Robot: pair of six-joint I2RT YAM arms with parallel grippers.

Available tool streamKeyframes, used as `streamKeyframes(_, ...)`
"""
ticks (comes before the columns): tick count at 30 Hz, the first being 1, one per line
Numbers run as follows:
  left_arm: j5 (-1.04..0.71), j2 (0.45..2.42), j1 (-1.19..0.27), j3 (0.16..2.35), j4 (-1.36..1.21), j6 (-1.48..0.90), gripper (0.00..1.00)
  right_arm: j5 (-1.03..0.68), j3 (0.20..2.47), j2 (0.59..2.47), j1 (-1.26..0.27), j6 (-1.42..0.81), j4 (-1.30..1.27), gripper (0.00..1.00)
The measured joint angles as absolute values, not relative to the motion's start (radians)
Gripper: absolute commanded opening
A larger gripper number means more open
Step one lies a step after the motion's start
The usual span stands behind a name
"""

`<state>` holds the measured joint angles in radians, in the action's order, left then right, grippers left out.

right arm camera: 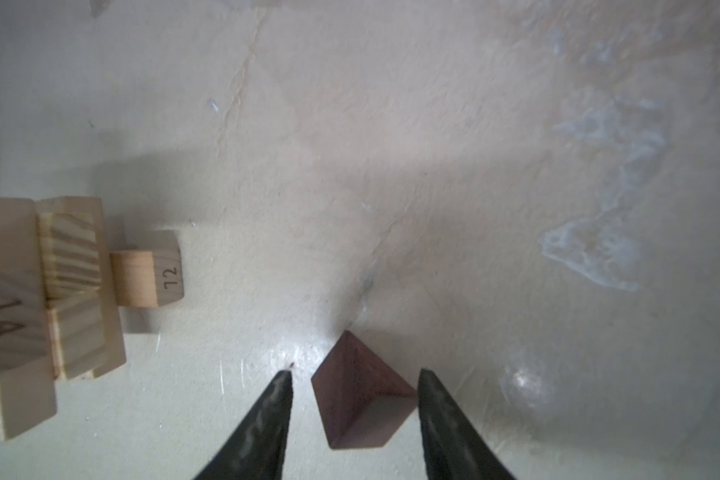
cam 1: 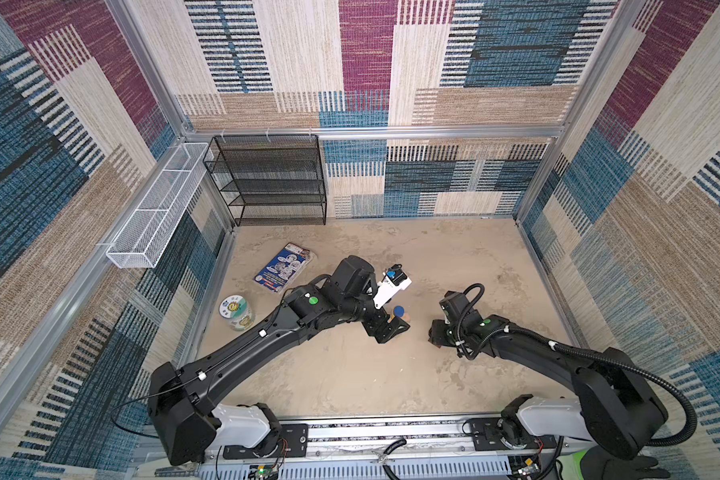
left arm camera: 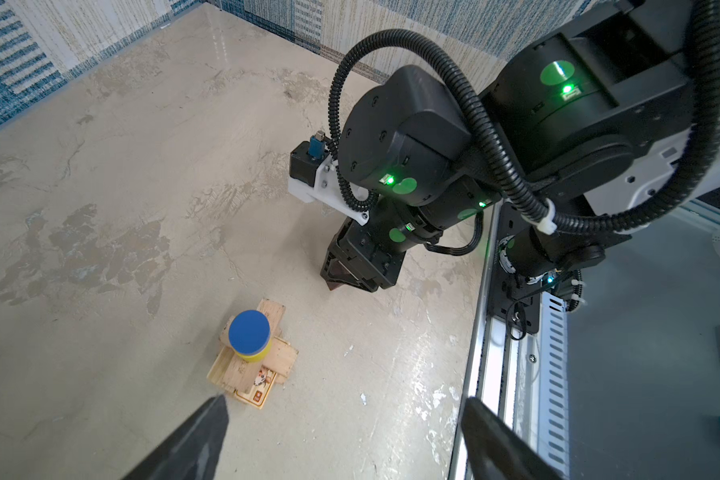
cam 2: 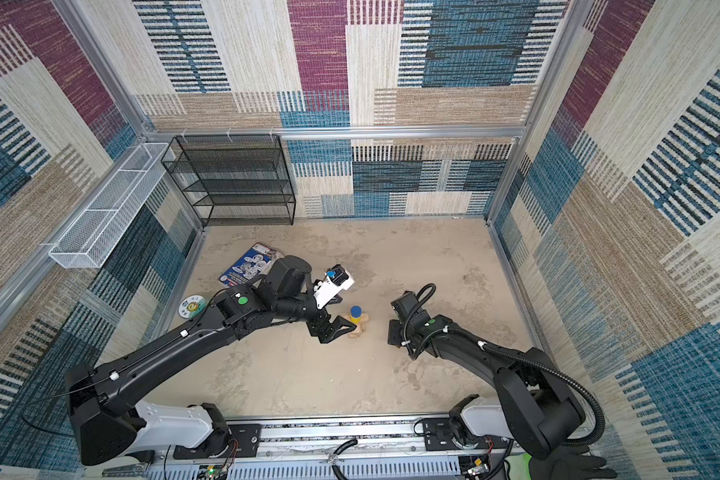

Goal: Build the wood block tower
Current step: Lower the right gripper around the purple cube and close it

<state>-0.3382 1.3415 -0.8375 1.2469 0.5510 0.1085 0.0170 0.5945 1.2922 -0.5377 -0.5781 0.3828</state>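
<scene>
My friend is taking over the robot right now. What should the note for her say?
Left gripper: open, empty, beside the tower.
Right gripper: jaws astride the brown piece on the table; grip unclear.
Done: pale bars crossed, yellow cylinder on them, blue disc on top.
Left: probably lift the brown piece onto the blue disc.

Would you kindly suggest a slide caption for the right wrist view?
Right claw straddles the brown block, beside the wooden tower.
</scene>
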Motion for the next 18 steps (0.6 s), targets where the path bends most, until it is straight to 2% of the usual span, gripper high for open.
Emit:
streamKeyframes(11,-0.338,1.342,-0.838,1.247,0.551,0.108,0.92,-0.126,0.541,1.219,-0.538,-0.586,0.387,0.50)
streamKeyframes(18,-0.337,1.342,-0.838,1.247,0.551,0.108,0.93,-0.083,0.585,1.237,-0.537,-0.562,0.398,0.52)
